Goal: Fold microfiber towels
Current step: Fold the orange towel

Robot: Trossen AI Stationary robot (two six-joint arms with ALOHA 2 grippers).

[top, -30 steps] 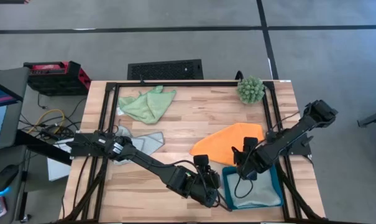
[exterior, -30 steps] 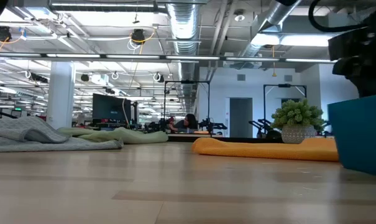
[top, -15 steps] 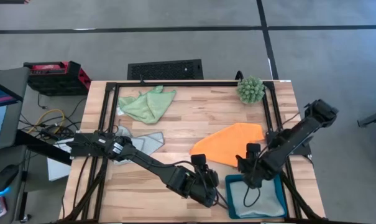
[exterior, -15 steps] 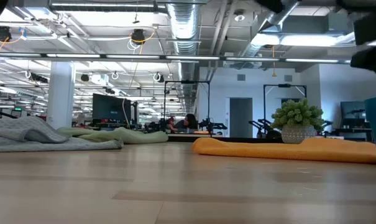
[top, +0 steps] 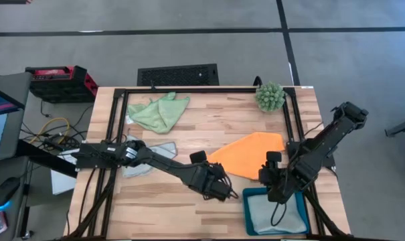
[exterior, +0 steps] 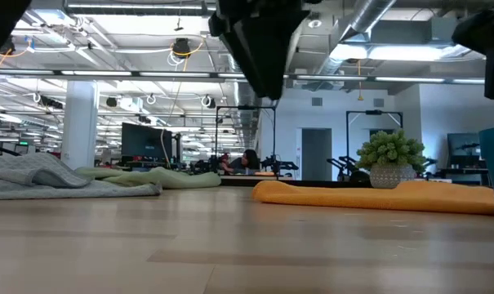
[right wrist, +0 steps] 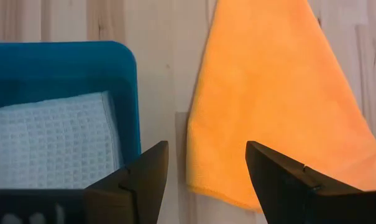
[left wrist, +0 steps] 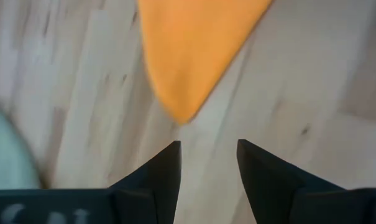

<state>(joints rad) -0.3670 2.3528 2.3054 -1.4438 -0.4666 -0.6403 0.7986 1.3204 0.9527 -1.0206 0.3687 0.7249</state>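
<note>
The orange towel (top: 250, 152) lies flat at the table's middle right, folded to a triangle; it also shows in the low view (exterior: 377, 196). My left gripper (top: 215, 186) is open and empty just near-left of the towel's pointed corner (left wrist: 183, 106). My right gripper (top: 272, 184) is open and empty above the gap between the orange towel (right wrist: 268, 106) and the teal tray (right wrist: 63, 68). A pale mint towel (top: 277, 213) lies folded in the tray. The light green towel (top: 158, 110) lies crumpled at the far left. The blue-grey towel (top: 148, 155) lies crumpled at the left.
The spiky green ball plant (top: 270, 96) stands at the far right corner. The teal tray (top: 248, 201) sits at the near right edge. Bare wood lies between the towels in the table's middle and near left.
My left gripper has gone from beside the tray toward the far edge and the left, up to the orange towel's pointed corner. My right gripper has gone a little toward the near right. The teal tray has slid a little toward the near edge.
</note>
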